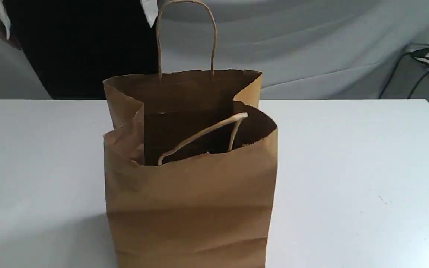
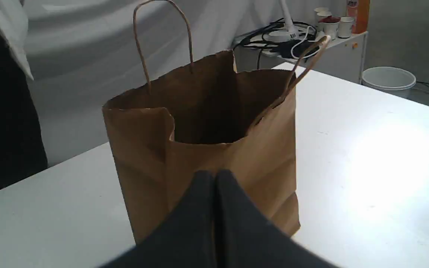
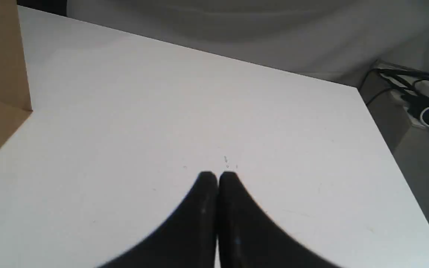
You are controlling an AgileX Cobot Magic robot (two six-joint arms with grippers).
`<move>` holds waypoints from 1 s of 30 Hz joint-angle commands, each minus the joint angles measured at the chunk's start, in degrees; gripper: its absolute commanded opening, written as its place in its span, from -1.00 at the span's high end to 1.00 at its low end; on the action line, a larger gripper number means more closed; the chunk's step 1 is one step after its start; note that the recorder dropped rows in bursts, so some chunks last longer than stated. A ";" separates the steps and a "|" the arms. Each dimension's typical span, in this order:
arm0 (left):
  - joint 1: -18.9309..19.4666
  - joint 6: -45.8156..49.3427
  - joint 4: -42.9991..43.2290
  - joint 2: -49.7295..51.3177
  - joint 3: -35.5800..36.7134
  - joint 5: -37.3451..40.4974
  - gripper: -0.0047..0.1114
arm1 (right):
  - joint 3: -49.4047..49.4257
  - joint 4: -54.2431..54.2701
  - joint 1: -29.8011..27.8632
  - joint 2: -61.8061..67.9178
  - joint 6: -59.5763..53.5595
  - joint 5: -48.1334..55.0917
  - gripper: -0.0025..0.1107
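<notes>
Left wrist view: the brown paper bag (image 2: 143,156) stands upright, mouth open, on the worktop (image 2: 367,149) just ahead of the left pincer (image 2: 215,174), clenched empty. The right pincer (image 3: 218,175), likewise clenched, hovers with the bag off to its side. The thin walls would probably crumple, so contact should be light.

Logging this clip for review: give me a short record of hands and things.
left hand: shut, empty, facing the paper bag
right hand: shut, empty, over the table, paper bag to one side
paper bag: upright, open, on the table
far handle: standing up
near handle: tilted, not upright
behind: person in black
</notes>
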 commanded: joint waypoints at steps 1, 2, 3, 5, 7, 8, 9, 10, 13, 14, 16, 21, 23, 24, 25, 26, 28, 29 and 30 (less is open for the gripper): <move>0.05 -0.73 -1.87 0.03 0.28 -0.53 0.92 | 0.22 0.30 -0.35 -0.37 -0.17 0.03 0.96; 0.05 -0.73 -2.86 0.03 0.28 -0.66 0.92 | 0.22 0.30 -0.35 -0.37 -0.17 0.03 0.96; 0.05 -0.73 -3.56 0.03 0.28 -1.27 0.92 | 0.22 0.30 -0.35 -0.37 -0.17 0.03 0.96; 0.05 -0.86 -6.14 0.03 0.42 -5.47 0.92 | 0.22 0.30 -0.35 -0.37 0.12 0.03 0.96; 0.05 -0.86 -8.60 0.03 1.52 -14.20 0.92 | 0.22 0.30 -0.35 -0.37 0.12 0.03 0.96; 0.05 -0.97 -10.43 -0.13 3.01 -21.92 0.92 | 0.22 0.30 -0.35 -0.37 0.12 0.03 0.96; 0.05 -0.97 -12.75 -0.11 4.39 -25.90 0.92 | 0.22 0.30 -0.35 -0.37 0.12 0.03 0.96; 0.05 -0.97 -16.57 -0.26 6.32 -33.22 0.92 | 0.22 0.30 -0.35 -0.37 0.12 0.03 0.96; 0.05 -0.97 -23.27 -1.45 13.23 -45.17 0.92 | 0.22 0.30 -0.35 -0.37 0.12 0.03 0.96; 0.05 -0.97 -24.57 -2.07 15.68 -47.78 0.92 | 0.22 0.30 -0.35 -0.37 0.12 0.03 0.96; 0.05 -0.97 -25.40 -3.59 19.66 -51.29 0.92 | 0.22 0.30 -0.35 -0.37 0.12 0.03 0.96; 0.05 0.94 -20.80 -9.05 27.28 -56.36 0.92 | 0.22 0.30 -0.35 -0.37 -0.03 0.03 0.96; 0.05 1.05 -17.03 -10.03 28.77 -58.23 0.92 | 0.22 0.30 -0.35 -0.37 -0.03 0.03 0.96; 0.05 1.05 -15.37 -10.17 29.12 -59.26 0.92 | 0.22 0.30 -0.35 -0.37 -0.03 0.03 0.96; 0.05 1.05 -13.48 -10.17 29.24 -59.92 0.92 | 0.22 0.30 -0.35 -0.37 -0.03 0.03 0.96; 0.05 1.05 -11.10 -10.17 29.24 -60.43 0.92 | 0.22 0.30 -0.35 -0.37 -0.03 0.03 0.96; 0.05 1.05 -7.43 -10.17 29.24 -60.75 0.92 | 0.22 0.30 -0.35 -0.37 -0.03 0.03 0.96; 0.05 1.05 -5.68 -10.17 29.24 -60.75 0.92 | 0.22 0.30 -0.35 -0.37 -0.03 0.03 0.96; 0.05 1.05 -4.64 -10.17 29.24 -60.75 0.92 | 0.22 0.30 -0.35 -0.37 -0.03 0.03 0.96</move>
